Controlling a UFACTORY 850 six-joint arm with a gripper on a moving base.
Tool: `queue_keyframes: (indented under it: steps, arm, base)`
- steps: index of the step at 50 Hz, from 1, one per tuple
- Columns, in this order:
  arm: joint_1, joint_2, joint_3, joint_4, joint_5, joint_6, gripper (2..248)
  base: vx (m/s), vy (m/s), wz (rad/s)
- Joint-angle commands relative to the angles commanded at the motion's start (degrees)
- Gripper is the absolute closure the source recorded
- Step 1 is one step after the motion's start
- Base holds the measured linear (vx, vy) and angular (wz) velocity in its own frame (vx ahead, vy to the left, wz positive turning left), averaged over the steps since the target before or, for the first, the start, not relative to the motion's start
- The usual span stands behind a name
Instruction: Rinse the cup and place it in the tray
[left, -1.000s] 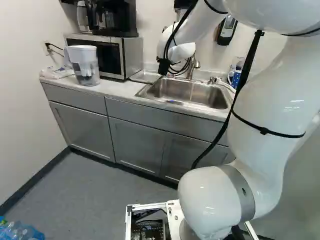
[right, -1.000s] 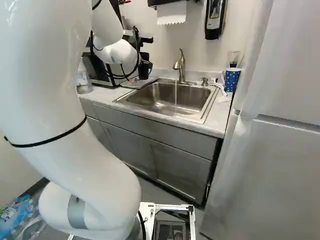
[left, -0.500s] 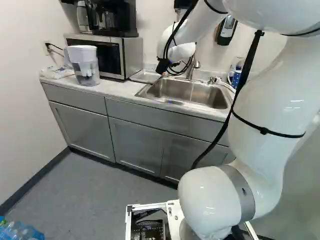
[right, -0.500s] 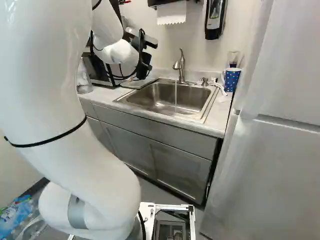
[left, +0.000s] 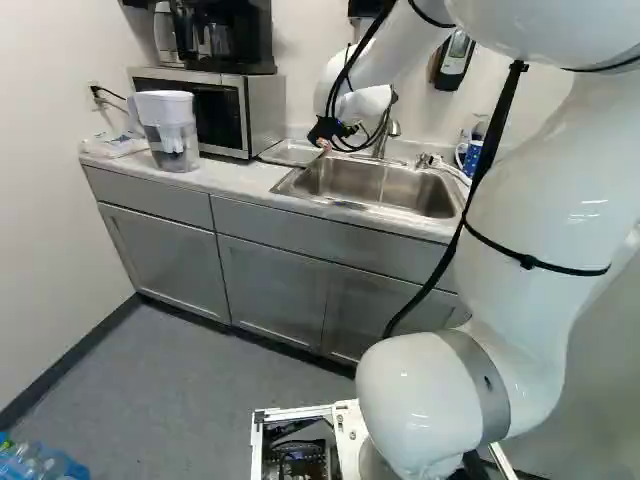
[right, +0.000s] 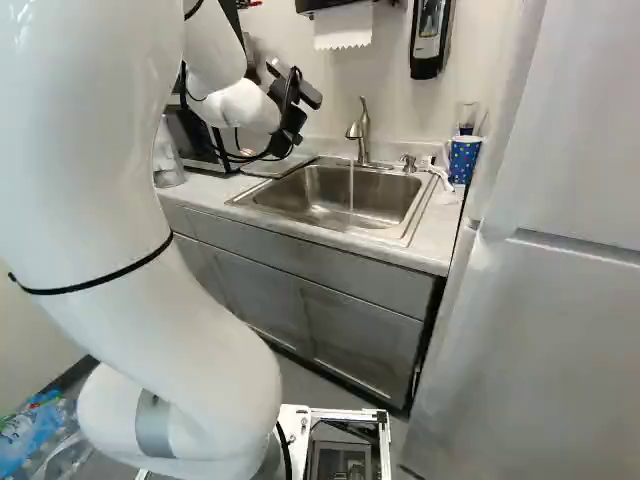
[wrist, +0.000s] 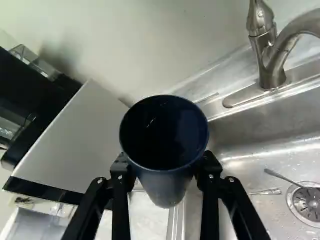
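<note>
Cup: dark blue cup (wrist: 164, 145), held clear of the worktop (right: 440, 225), near its back edge, between the microwave (left: 265, 112) and the tap (wrist: 270, 60); mouth turned toward the wrist camera, exact lean not to be told.
Jaws: parted by about the cup's width and closed on it from two sides by the gripper (wrist: 166, 162); nothing else is held.
Tray: flat, laid by the left back corner of the sink (right: 325, 190), tray (right: 277, 167) just beside the rim.
Water: thin stream (right: 351, 190) let fall into the basin, well apart from the cup; whether the cup is rinsed cannot be told.
Risk, tap: spout or handle may be knocked if the cup is swung too close along the back edge.
Risk, grip: the tapered wall may be let slip downward if it is wet or pinched too lightly.
Risk, placing: the cup may be tipped if its base is set across the tray's edge or released while leaning.
Arm pose: arm (right: 80, 150) raised high and bent forward over the worktop; wrist (right: 245, 105) carried left of the tap, gripper angled downward.
</note>
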Motion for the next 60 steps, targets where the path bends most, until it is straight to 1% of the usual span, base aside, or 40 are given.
queue_keyframes:
  steps: [60]
  arm:
    - [0.0,0.0,0.0,0.0,0.0,36.2,124]
  base:
    - [0.0,0.0,0.0]
